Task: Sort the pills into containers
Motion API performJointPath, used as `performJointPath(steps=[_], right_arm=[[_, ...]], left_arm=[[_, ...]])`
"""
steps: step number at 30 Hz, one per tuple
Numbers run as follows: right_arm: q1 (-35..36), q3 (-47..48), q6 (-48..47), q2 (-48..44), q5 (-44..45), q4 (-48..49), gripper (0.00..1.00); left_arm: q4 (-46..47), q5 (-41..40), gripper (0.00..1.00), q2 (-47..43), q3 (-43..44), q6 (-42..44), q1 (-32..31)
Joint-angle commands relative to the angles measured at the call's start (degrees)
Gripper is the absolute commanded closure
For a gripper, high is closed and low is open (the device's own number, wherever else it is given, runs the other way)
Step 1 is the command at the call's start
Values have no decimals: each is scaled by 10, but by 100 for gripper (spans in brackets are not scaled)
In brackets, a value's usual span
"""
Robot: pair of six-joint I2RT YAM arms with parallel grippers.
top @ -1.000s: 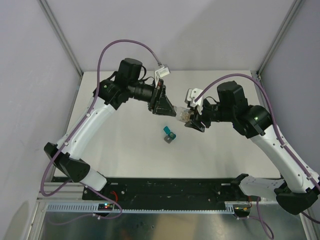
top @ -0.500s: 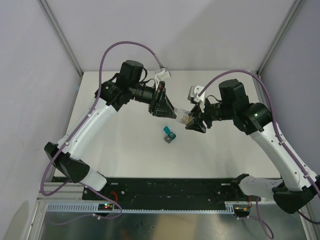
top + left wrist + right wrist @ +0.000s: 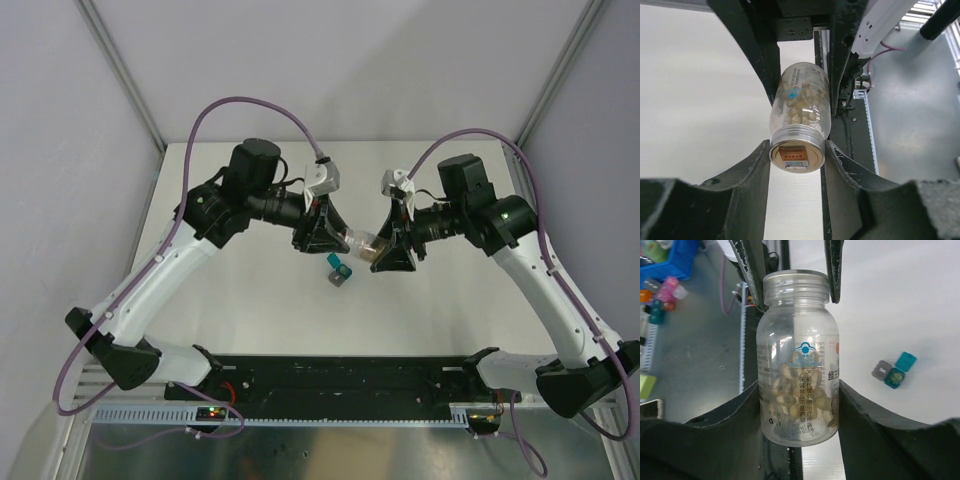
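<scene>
Barely started, by the look of it. Pill bottle (image 3: 797, 375) up in the air just past the teal box (image 3: 339, 270), on its far side, lying roughly sideways and pinned from both ends. Left gripper (image 3: 797, 156) clamped on the cap (image 3: 796, 282) end, right gripper (image 3: 799, 407) clamped round the body, jaws snug against the plastic on both. Loads of pale pills (image 3: 790, 390) inside the bottle. Hard to say whether the cap's been loosened at all.

Teal box down on the table (image 3: 250, 320), teal flap (image 3: 881, 371) swung open beside it. Something roundish showing inside, too small to call a pill or just the compartment floor. Second container, small and grey, right up against the box.

So probably at the unscrewing step: cap to come off, then pills tipped or picked out and dropped into the box. Basically all the sorting left to do.
</scene>
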Motion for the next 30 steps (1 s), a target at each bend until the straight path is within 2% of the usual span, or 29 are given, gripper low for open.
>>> performJointPath(steps=[1,11,15,27,30], right_arm=[[-19,4,18,21,-64,64,100],[-26,8,7,50,-133,33,100],[-25,8,1,53,-132,26,100],[-9,0,-21,27,-65,18,100],[-1,0,-26,16,-34,20,100]], left_arm=[[-29,24,95,-34,-24,42,-50],[-28,-23,89,-66,-54,81,-87],[-28,-38,80,-71,-49,81,-89],[-29,-81,15,-44,9,17,-74],[-29,-62,3,-34,29,-16,-50]])
